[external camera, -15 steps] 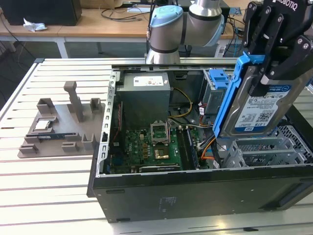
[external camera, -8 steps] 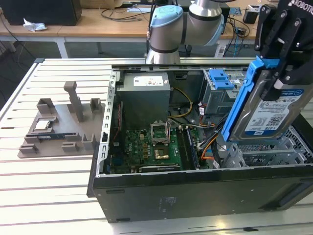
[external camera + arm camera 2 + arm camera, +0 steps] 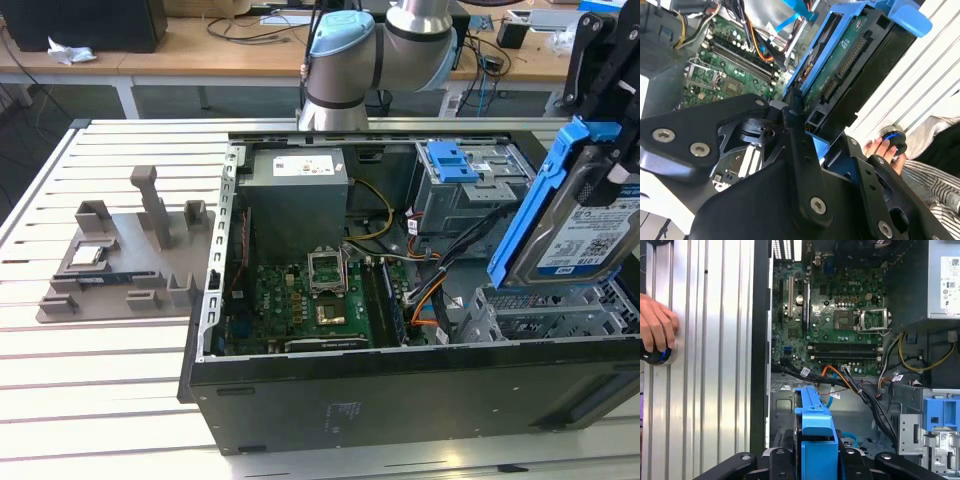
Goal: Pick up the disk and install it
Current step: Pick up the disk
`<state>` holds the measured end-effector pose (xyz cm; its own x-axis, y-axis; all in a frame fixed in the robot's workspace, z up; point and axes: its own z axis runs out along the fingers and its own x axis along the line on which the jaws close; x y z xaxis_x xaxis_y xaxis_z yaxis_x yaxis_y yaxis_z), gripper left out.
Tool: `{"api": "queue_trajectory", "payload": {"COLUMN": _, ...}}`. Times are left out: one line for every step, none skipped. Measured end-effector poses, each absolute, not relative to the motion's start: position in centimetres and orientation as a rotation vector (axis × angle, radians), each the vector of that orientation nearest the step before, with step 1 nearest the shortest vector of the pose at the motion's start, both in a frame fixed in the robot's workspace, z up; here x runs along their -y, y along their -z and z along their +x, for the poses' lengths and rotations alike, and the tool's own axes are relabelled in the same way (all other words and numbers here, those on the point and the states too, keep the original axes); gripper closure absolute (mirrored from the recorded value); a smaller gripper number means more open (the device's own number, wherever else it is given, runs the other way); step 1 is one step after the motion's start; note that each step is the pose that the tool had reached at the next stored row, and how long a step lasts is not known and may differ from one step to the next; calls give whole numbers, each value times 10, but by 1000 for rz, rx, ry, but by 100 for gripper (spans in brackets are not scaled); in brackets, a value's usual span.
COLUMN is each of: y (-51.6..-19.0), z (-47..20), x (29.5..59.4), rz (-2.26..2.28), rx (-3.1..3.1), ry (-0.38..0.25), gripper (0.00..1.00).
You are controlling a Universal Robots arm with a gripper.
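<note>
Carry stage: tool [image 3: 817, 457] clamped on silver-grey labelled disk in blue plastic frame [image 3: 590, 235], tilted over open black computer case [image 3: 400, 395]; unseated, probably needing alignment with grey metal bay [image 3: 560, 305].

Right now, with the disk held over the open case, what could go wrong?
1. The disk hangs tilted in the gripper above the metal cage; it may catch the cage's edge or slip.
2. Loose cables run beside the cage and could get snagged or pinched.
3. A hand rests on the table just outside the case, perhaps near the arm's path.
</note>
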<state>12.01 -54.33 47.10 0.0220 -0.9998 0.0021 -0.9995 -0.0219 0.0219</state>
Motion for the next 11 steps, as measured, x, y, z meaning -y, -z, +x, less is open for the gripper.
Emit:
{"api": "queue_trajectory", "payload": {"y": -471, "z": 121, "x": 544, "rz": 2236, "rx": 2188, "ry": 28, "gripper": 63}}
{"api": "queue_trajectory", "payload": {"y": -471, "z": 122, "x": 545, "rz": 2235, "rx": 2192, "ry": 31, "gripper": 63}}
{"api": "queue_trajectory", "payload": {"y": -470, "z": 122, "x": 545, "rz": 2225, "rx": 2203, "ry": 32, "gripper": 63}}
{"api": "queue_trajectory", "payload": {"y": -470, "z": 122, "x": 545, "rz": 2215, "rx": 2212, "ry": 31, "gripper": 63}}
{"api": "queue_trajectory", "payload": {"y": -470, "z": 122, "x": 545, "rz": 2202, "rx": 2225, "ry": 31, "gripper": 63}}
{"api": "queue_trajectory", "payload": {"y": -470, "z": 122, "x": 545, "rz": 2190, "rx": 2237, "ry": 30, "gripper": 63}}
{"api": "queue_trajectory", "payload": {"y": -470, "z": 123, "x": 545, "rz": 2179, "rx": 2246, "ry": 29, "gripper": 63}}
{"api": "queue_trajectory", "payload": {"y": -469, "z": 124, "x": 545, "rz": 2177, "rx": 2247, "ry": 28, "gripper": 63}}
{"api": "queue_trajectory", "payload": {"y": -468, "z": 125, "x": 545, "rz": 2176, "rx": 2248, "ry": 29, "gripper": 63}}
{"api": "queue_trajectory", "payload": {"y": -467, "z": 125, "x": 545, "rz": 2176, "rx": 2248, "ry": 28, "gripper": 63}}
{"api": "queue_trajectory", "payload": {"y": -467, "z": 125, "x": 545, "rz": 2176, "rx": 2248, "ry": 28, "gripper": 63}}
